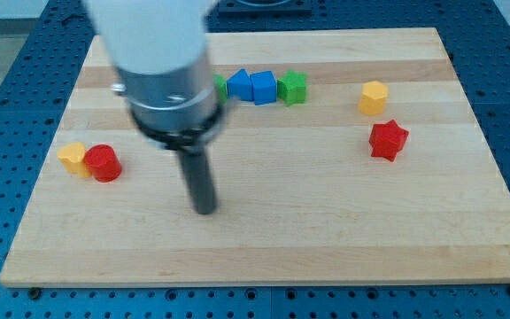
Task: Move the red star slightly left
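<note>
My tip (pixel 204 210) is a bare dark rod end with nothing to spread or pinch; it rests on the wooden board (pixel 264 239) with no block touching it, toward the view's left of centre. The red star (pixel 388 140) lies well apart from my tip, far to the view's right and somewhat toward the view's top, and it stands alone on the wood. Just beyond the star, nearer the view's top and a little to the view's left of it, sits a yellow hexagonal block (pixel 373 97), close to the star but not touching it. To the view's left of my tip and slightly toward the view's top are 2 blocks pressed together: a red cylinder (pixel 104 163) and, on its far side from my tip, a small yellow block (pixel 73 158) whose shape I cannot make out clearly. Toward the view's top and a little to the view's right of my tip runs a row of blocks touching one another: 2 blue blocks (pixel 251 87) side by side, a green star (pixel 293 88) at the row's right end, and a sliver of another green block (pixel 221 86) at its left end, mostly hidden behind the arm's grey housing (pixel 162 80), which rises over my tip and is blurred.
</note>
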Controlling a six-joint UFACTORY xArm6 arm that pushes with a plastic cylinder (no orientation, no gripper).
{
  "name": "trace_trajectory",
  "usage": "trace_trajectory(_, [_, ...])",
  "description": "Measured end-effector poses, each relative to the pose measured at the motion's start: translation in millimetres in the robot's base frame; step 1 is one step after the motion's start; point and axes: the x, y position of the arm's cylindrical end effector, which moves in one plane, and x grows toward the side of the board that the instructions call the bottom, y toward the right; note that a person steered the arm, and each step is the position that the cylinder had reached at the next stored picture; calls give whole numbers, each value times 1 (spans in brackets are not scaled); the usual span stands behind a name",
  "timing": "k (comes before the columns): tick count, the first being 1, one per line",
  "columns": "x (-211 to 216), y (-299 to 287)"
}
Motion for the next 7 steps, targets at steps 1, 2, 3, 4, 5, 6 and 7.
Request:
trace_trajectory(1, [2, 53])
trace_trajectory(2, [6, 137])
trace_trajectory(3, [6, 168])
trace_trajectory(4, [6, 234])
trace_trajectory(5, [5, 244])
trace_trajectory(6, [-28, 264])
trace_trajectory(7, [-62, 270])
